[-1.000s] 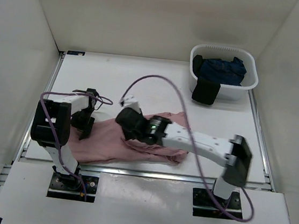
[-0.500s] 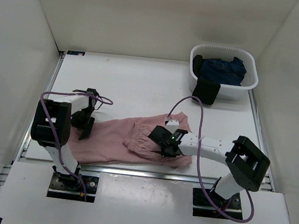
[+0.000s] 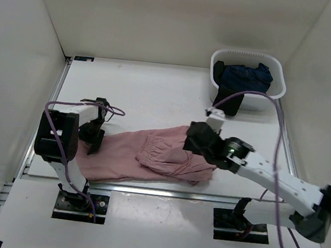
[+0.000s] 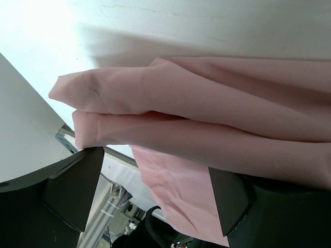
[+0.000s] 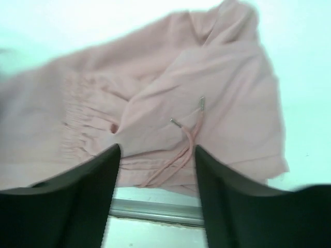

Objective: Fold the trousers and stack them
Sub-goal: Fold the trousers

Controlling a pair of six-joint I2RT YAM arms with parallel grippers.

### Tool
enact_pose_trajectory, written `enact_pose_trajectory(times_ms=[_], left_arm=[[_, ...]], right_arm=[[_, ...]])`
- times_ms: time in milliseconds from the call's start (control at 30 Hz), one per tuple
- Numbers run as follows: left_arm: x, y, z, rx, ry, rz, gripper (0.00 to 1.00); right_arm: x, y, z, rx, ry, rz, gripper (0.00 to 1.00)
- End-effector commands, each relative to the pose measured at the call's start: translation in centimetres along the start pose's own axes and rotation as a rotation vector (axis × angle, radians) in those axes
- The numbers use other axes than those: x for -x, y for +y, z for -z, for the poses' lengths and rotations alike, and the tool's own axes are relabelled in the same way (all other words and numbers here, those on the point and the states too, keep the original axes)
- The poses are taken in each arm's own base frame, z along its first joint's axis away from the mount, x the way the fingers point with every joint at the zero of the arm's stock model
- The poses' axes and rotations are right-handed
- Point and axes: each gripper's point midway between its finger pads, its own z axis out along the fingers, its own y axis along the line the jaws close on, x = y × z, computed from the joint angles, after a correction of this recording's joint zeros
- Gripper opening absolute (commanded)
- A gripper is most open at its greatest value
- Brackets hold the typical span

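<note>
We found the right gripper (image 3: 194,140) released, fingers spread well above the trousers (image 3: 150,152). The left gripper (image 4: 155,165) gaped too, the leg ends lying between its fingers.

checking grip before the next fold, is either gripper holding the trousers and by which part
Nothing is held. The right gripper hangs open above the trousers; the left gripper is open too, spread wide at the leg cuffs, not clamped.

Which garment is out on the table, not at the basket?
The pink trousers, lying partly folded in front. The navy garment sits inside the white basket; the black cloth hangs over its rim.
</note>
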Motion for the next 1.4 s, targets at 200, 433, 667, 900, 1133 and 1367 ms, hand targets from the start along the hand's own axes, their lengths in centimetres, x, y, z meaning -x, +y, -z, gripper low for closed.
enact_pose_trajectory(times_ms=[200, 433, 667, 900, 1133, 1367], left_arm=[[10.1, 4.5, 12.6, -0.117, -0.463, 0.227, 0.93], [11.0, -4.8, 24.6, -0.48, -0.681, -0.047, 1.0], [6.2, -18.3, 23.1, -0.727, -0.508, -0.404, 1.0], [7.5, -23.2, 21.0, -0.758, -0.414, -0.477, 1.0], [9.1, -25.2, 17.6, -0.69, -0.345, -0.488, 0.87], [9.8, -24.1, 19.7, -0.682, -0.417, -0.474, 0.14]], right_arm=[[-1.8, -6.7, -0.5, -0.024, 0.081, -0.053, 0.93], [-5.2, -9.4, -3.1, -0.022, 0.149, -0.144, 0.95], [-7.4, -11.0, -4.8, -0.039, 0.184, -0.183, 0.95], [-9.2, -10.9, -6.1, -0.028, 0.226, -0.159, 0.95], [-9.6, -11.3, -7.4, -0.045, 0.218, -0.165, 0.95], [-10.6, -12.4, -8.2, -0.064, 0.239, -0.241, 0.27]])
